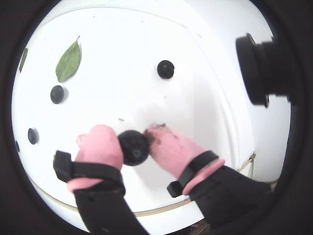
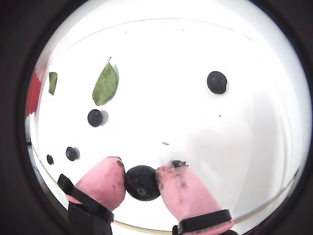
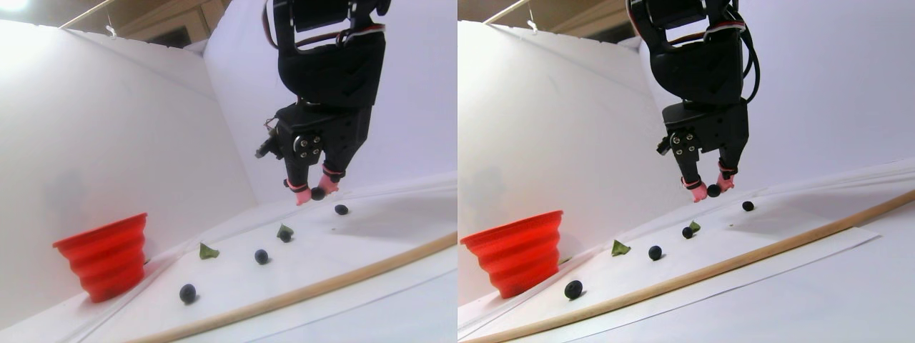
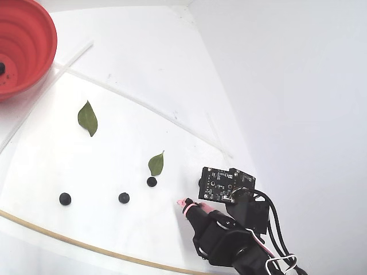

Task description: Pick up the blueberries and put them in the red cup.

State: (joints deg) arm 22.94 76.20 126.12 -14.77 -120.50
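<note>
My gripper [image 1: 133,146] is shut on one blueberry [image 1: 134,148], pinched between its two pink fingertips [image 2: 105,182]. In the stereo pair view the gripper [image 3: 317,193] hangs a little above the white sheet with the held berry [image 3: 318,193] off the surface. Loose blueberries lie on the sheet [image 1: 165,69] [image 1: 57,94] [image 2: 95,117] [image 4: 124,197] [image 4: 65,198]. The red cup [image 4: 23,40] stands at the far top left of the fixed view, well away from the gripper, with one dark berry [image 4: 2,67] inside. It also shows in the stereo pair view [image 3: 107,256].
Two green leaves [image 4: 88,118] [image 4: 155,164] lie flat among the berries. A thin wooden strip [image 3: 336,275] runs along the sheet's near edge. White walls [image 4: 298,86] close in the back and side. A black camera [image 1: 259,68] juts in at one wrist view's right.
</note>
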